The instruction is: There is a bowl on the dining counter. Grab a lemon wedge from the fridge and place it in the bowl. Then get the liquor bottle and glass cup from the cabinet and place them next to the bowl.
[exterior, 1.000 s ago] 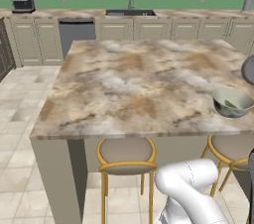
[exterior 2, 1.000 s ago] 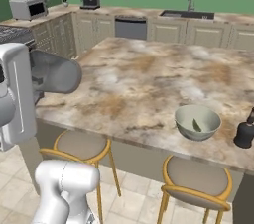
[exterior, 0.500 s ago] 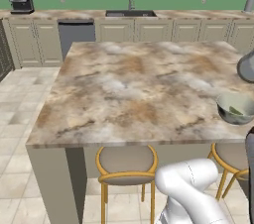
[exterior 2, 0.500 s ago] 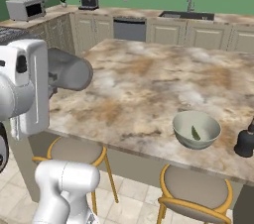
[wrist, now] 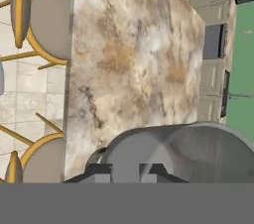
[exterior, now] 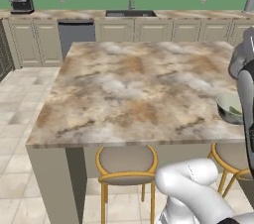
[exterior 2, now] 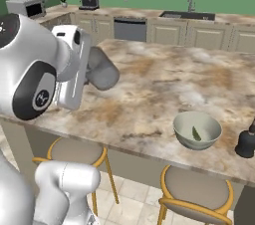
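- Glass cup (exterior 2: 102, 69) has swung further out over the tabletop (exterior 2: 164, 84) since a second ago, claw (wrist: 128, 172) clenched round it. Last item to drop off, I reckon.

- Yeah, the bowl (exterior 2: 184, 137) already has the lemon wedge (exterior 2: 195, 133) in it and the dark liquor bottle (exterior 2: 245, 143) stands just beside it. The cup looks plain grey, smooth and cylindrical, held sideways, well apart from the bowl.

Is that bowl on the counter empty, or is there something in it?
Not empty. In the right base view the bowl holds a small green piece, likely the lemon wedge, lying on its bottom.
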{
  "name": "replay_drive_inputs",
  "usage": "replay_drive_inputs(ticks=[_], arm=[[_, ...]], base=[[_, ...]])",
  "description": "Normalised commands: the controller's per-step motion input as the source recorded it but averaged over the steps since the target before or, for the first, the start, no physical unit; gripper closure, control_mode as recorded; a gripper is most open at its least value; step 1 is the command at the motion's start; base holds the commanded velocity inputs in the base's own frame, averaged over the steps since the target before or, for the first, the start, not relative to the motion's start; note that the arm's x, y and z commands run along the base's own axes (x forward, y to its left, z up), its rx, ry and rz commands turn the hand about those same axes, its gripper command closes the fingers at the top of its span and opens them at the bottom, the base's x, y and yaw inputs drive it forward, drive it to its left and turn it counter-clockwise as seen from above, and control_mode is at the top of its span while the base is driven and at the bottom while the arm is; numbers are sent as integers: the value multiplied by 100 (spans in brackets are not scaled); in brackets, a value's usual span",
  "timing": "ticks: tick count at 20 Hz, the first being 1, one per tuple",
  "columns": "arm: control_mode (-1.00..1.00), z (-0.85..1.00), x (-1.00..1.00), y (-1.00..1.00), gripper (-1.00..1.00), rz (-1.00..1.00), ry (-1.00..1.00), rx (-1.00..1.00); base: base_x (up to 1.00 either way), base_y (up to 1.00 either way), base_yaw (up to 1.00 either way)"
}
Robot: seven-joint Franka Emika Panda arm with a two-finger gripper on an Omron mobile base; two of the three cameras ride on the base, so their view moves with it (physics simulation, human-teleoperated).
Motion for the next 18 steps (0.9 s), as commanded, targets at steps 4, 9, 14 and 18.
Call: replay_drive_inputs(ticks=[4, 9, 14, 18], arm=[[-100, -43, 26, -4, 100, 0, 4, 0], [-100, -50, 23, -1, 100, 0, 0, 0], [-100, -70, 16, -6, 100, 0, 7, 1], [-100, -71, 12, -10, 100, 1, 16, 0]], base=[[0, 0, 0], [0, 0, 0], [0, 0, 0], [0, 0, 0]])
